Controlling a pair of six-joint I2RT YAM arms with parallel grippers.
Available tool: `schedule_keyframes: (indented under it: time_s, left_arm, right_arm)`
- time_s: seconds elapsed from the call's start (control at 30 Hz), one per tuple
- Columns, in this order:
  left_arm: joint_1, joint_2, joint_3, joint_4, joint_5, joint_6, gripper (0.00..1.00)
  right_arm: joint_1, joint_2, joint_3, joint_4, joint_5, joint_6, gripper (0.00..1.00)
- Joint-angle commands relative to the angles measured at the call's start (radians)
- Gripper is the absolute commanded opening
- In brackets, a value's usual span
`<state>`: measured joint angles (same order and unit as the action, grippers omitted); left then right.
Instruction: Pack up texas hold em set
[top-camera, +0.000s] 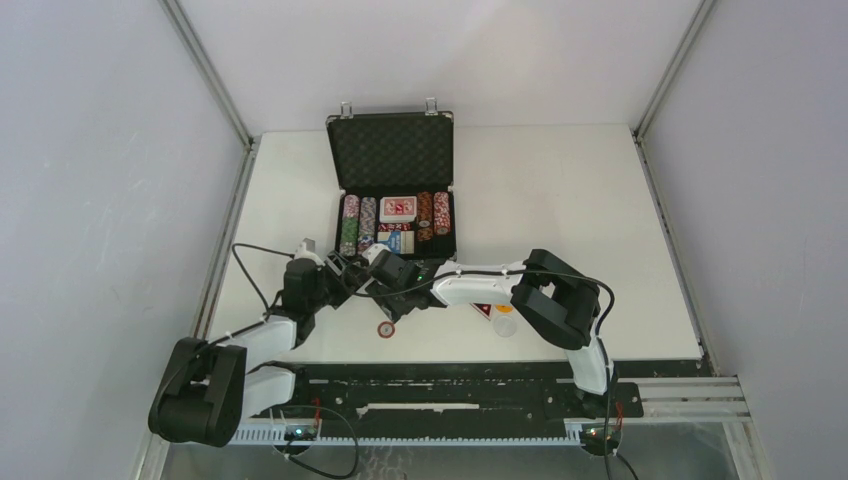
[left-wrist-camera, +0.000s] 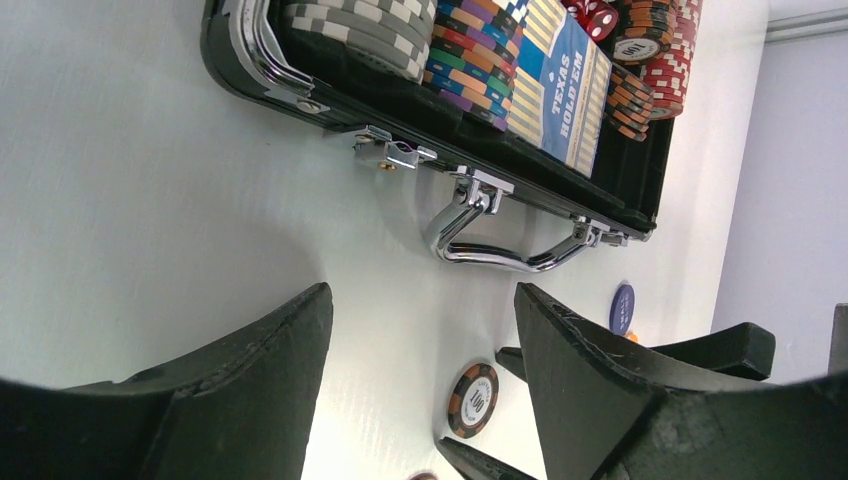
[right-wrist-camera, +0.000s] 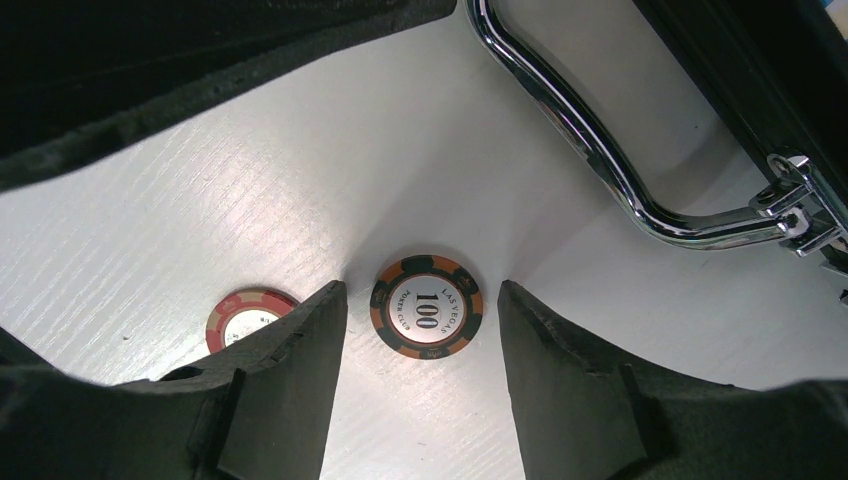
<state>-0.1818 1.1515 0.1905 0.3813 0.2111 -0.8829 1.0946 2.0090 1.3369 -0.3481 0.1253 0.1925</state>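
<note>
The black silver-edged case (top-camera: 392, 150) lies open at the table's middle, with rows of striped chips (top-camera: 349, 222), a red deck (top-camera: 399, 208) and a blue deck (left-wrist-camera: 560, 85) inside. Its metal handle (left-wrist-camera: 497, 258) faces the arms. An orange-and-black 100 chip (right-wrist-camera: 427, 307) lies flat on the table just ahead of my open right gripper (right-wrist-camera: 420, 292); it also shows in the left wrist view (left-wrist-camera: 473, 400). My left gripper (left-wrist-camera: 422, 298) is open and empty, close to the right one, pointing at the handle. A red chip (right-wrist-camera: 245, 317) lies beside the right gripper's left finger.
A blue dealer button (left-wrist-camera: 621, 308) lies on the table beyond the left gripper's fingers. Near the right arm's elbow lie an orange-red piece (top-camera: 483, 311) and a pale round button (top-camera: 506, 325). The red chip (top-camera: 386, 328) lies near the front edge.
</note>
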Motion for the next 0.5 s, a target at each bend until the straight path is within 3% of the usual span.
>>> schedule_keyframes:
  time_s: [0.0, 0.47]
  left_arm:
    - [0.003, 0.017, 0.007, -0.106, -0.064, 0.018, 0.74]
    - [0.005, 0.030, 0.003, -0.077, -0.038, 0.016, 0.73]
  right_arm:
    - [0.004, 0.010, -0.033, -0.079, -0.018, 0.026, 0.66]
    - [0.018, 0.024, -0.033, -0.084, -0.011, 0.029, 0.61]
